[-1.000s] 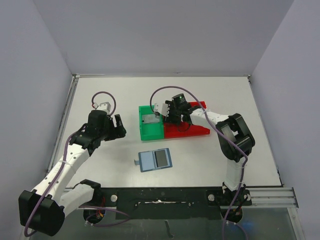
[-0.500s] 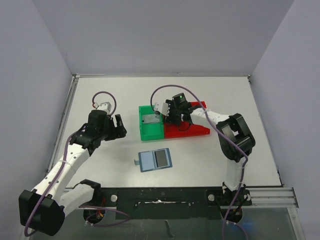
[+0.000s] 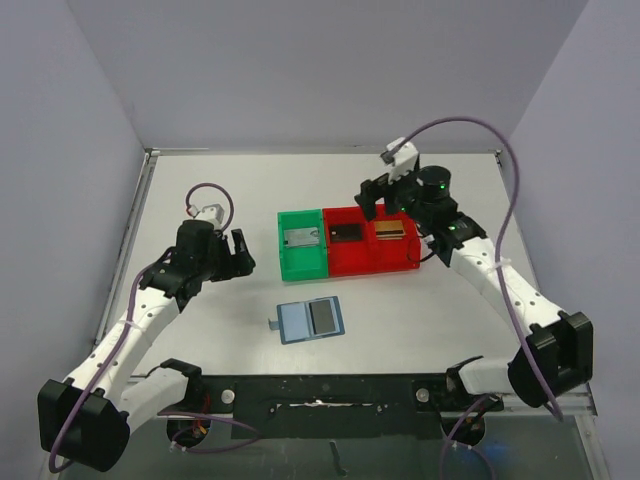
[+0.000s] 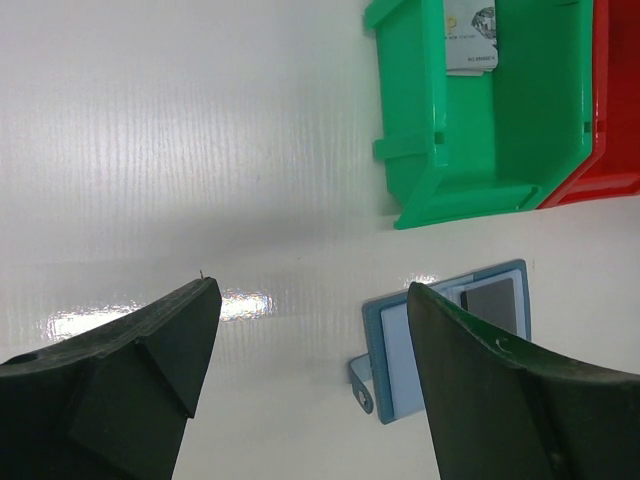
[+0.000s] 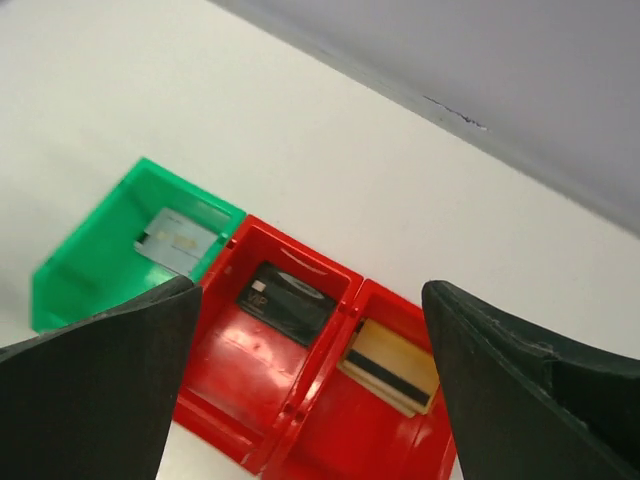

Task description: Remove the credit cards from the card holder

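Overhead, on a white table (image 3: 200, 190), a small flat blue bifold card holder (image 3: 311, 320) lies open, well apart from both arms. The left gripper (image 3: 240, 254) hovers spread and empty. The right gripper (image 3: 375, 200) hangs spread by the far side of a red plastic bin (image 3: 370, 267).

Left wrist: the card holder lies close beside one finger.

Right wrist: a silver card (image 5: 178, 240) sits in a green plastic bin (image 5: 85, 262), with a black card (image 5: 290, 302) and a gold card (image 5: 392, 365) in the red compartments, seemingly sorted by colour.

You see the card holder (image 3: 312, 320) low in the centre of the top view: blue, lying open and flat, two panels side by side, small tab on its left edge. Higher, in a row, lie the silver card (image 3: 301, 237), the black card (image 3: 347, 232) and the gold card (image 3: 391, 231)
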